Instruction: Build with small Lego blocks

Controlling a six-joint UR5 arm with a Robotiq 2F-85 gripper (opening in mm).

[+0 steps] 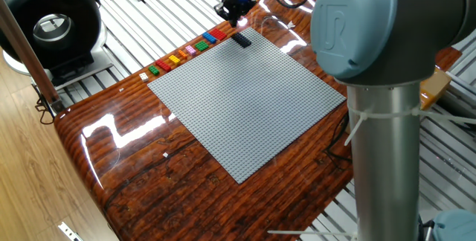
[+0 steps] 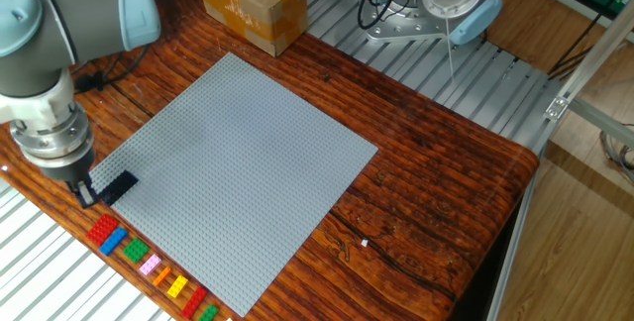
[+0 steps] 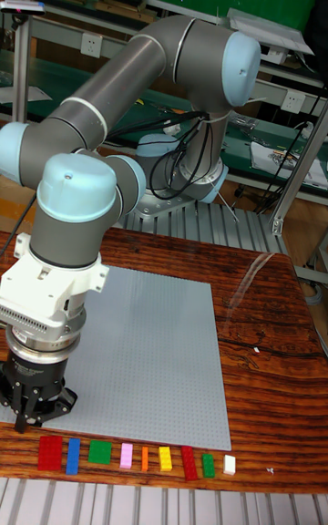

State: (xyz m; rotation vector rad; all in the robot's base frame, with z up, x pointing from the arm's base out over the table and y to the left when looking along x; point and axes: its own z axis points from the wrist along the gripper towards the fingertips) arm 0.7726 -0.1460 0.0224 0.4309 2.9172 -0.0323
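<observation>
1. A row of small coloured plastic Lego bricks (image 2: 149, 262) lies on the polished wooden table (image 2: 436, 172), just beside one edge of the large grey studded baseplate (image 2: 238, 162).
2. A small black brick (image 2: 119, 186) sits at the baseplate's corner nearest the row's red end, its long axis roughly across that row.
3. The two-finger gripper (image 2: 85, 195) hangs just beside the black brick on the row's side; its jaws are closed.

We can read only one mark — the raised "UR" logo on the pale blue round joint cap (image 1: 363, 19) of the grey robot arm, seen in one fixed view. The brown cardboard box (image 2: 251, 2) bears print — too blurred to read.
</observation>
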